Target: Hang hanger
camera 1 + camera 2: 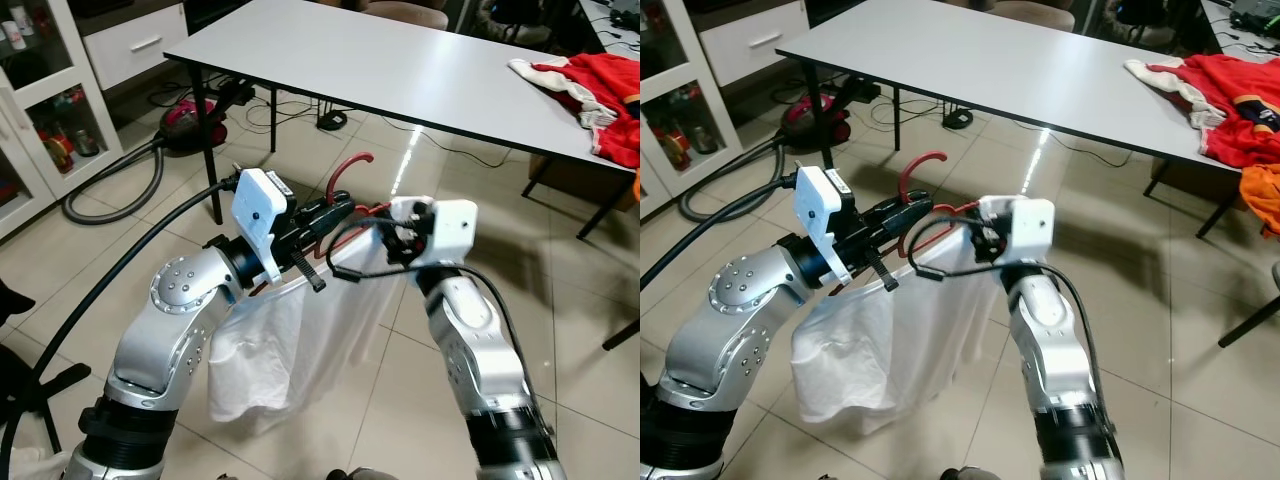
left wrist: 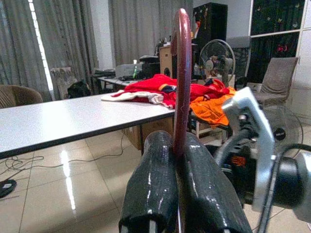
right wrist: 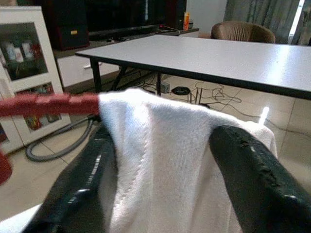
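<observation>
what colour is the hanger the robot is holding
Red; the hanger shows best in the left wrist view, its hook rising between the left gripper's fingers.

We see a red hanger (image 1: 352, 166), a plain white garment (image 1: 290, 340), and a light grey table (image 1: 400, 60).

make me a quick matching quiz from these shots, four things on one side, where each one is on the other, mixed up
Things:
1. red hanger
2. white garment
3. red clothes
4. vacuum cleaner

Places:
A. lying on the grey table
B. on the floor under the table's near corner
C. neck pinched between the left gripper fingers
D. draped on the hanger, with the right gripper fingers either side of it

Pairs: 1-C, 2-D, 3-A, 4-B
</observation>
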### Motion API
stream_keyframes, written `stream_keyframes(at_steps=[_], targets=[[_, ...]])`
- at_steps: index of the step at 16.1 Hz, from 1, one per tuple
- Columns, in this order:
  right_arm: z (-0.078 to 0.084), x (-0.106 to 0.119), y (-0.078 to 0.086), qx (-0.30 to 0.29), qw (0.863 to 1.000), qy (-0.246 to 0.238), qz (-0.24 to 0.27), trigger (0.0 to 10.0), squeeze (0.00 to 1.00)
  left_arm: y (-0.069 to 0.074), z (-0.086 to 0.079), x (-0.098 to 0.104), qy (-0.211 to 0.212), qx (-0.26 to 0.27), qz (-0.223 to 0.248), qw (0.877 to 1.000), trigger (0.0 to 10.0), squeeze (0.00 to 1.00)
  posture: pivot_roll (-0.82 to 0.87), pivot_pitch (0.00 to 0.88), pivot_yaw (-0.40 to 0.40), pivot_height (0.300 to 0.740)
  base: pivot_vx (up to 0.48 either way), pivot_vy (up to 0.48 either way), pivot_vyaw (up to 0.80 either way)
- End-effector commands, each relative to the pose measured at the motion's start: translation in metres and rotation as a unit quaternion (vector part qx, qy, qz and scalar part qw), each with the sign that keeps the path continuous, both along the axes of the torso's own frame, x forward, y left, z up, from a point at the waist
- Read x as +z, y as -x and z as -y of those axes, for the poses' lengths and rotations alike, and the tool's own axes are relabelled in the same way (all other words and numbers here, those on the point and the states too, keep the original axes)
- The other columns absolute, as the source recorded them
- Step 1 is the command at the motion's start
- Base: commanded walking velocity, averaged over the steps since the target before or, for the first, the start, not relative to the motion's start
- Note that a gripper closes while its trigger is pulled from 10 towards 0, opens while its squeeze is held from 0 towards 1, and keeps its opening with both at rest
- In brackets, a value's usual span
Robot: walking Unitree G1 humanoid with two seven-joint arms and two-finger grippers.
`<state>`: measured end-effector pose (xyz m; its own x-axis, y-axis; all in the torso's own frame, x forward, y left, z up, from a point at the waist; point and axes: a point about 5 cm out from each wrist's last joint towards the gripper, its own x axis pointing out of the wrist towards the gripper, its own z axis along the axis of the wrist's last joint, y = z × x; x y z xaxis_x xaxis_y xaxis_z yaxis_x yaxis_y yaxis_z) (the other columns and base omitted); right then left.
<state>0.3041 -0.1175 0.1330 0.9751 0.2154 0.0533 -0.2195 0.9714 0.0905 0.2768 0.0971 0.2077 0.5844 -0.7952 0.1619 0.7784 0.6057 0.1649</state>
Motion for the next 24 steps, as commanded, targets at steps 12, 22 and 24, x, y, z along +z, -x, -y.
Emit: stream_keyframes(at_steps=[12, 22, 24], targets=[[0.001, -0.008, 0.006, 0.028, 0.996, -0.040, -0.070, 0.0, 0.00, -0.002, 0.003, 0.003, 0.005, -0.001, 0.008, 1.000, 10.0, 0.00, -0.02, 0.042, -0.107, 0.740, 0.000, 0.000, 0.00], [0.005, 0.011, 0.009, 0.054, 0.996, -0.017, -0.067, 0.0, 0.00, -0.016, -0.001, -0.012, -0.064, 0.036, -0.002, 0.997, 10.0, 0.00, -0.04, 0.028, -0.095, 0.740, 0.000, 0.000, 0.00], [0.006, 0.020, 0.011, 0.068, 0.997, 0.012, -0.042, 0.0, 0.00, -0.038, -0.015, -0.020, -0.094, 0.127, -0.020, 0.987, 10.0, 0.00, -0.04, 0.028, -0.095, 0.740, 0.000, 0.000, 0.00]])
